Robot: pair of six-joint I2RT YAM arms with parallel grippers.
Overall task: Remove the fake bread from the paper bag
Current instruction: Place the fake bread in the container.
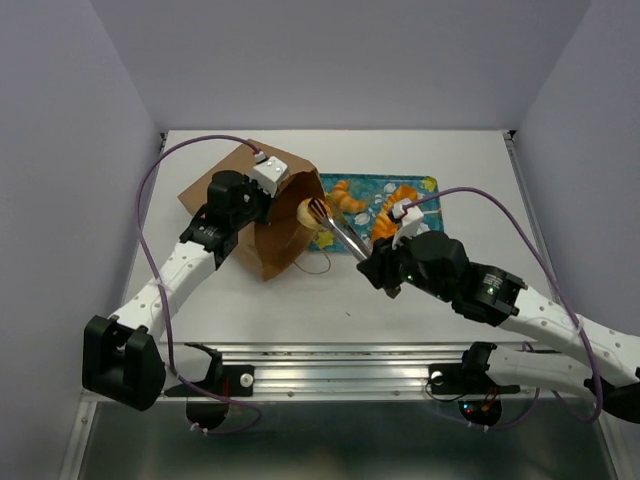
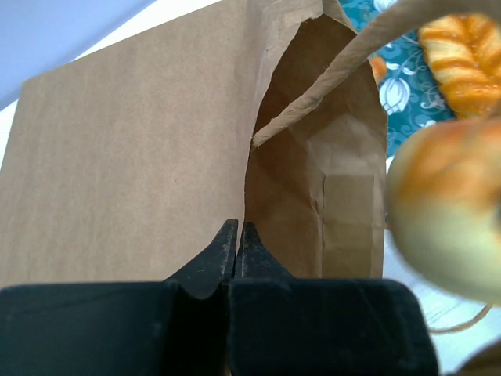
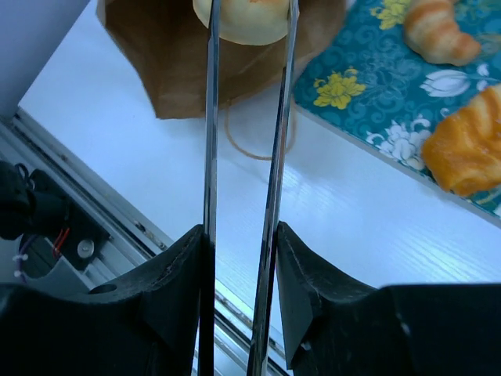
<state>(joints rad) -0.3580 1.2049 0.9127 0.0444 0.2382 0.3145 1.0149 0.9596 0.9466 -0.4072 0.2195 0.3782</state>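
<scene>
The brown paper bag (image 1: 215, 188) lies on its side, mouth toward the tray. My left gripper (image 2: 237, 235) is shut on the bag's mouth edge (image 2: 133, 157), holding it up. My right gripper (image 3: 239, 235) is shut on a pair of metal tongs (image 3: 210, 117). The tong tips pinch the pale round roll (image 3: 246, 19) right at the bag's mouth (image 1: 311, 213). The croissant (image 1: 345, 198) and the braided loaf (image 1: 392, 212) lie on the blue flowered tray (image 1: 428, 186). In the left wrist view the roll (image 2: 446, 204) looms blurred at the right.
A cord handle (image 2: 337, 70) of the bag arches across the mouth, and another loop (image 3: 258, 145) lies on the white table in front of it. A metal rail (image 1: 340, 355) runs along the near table edge. Purple cables trail from both arms.
</scene>
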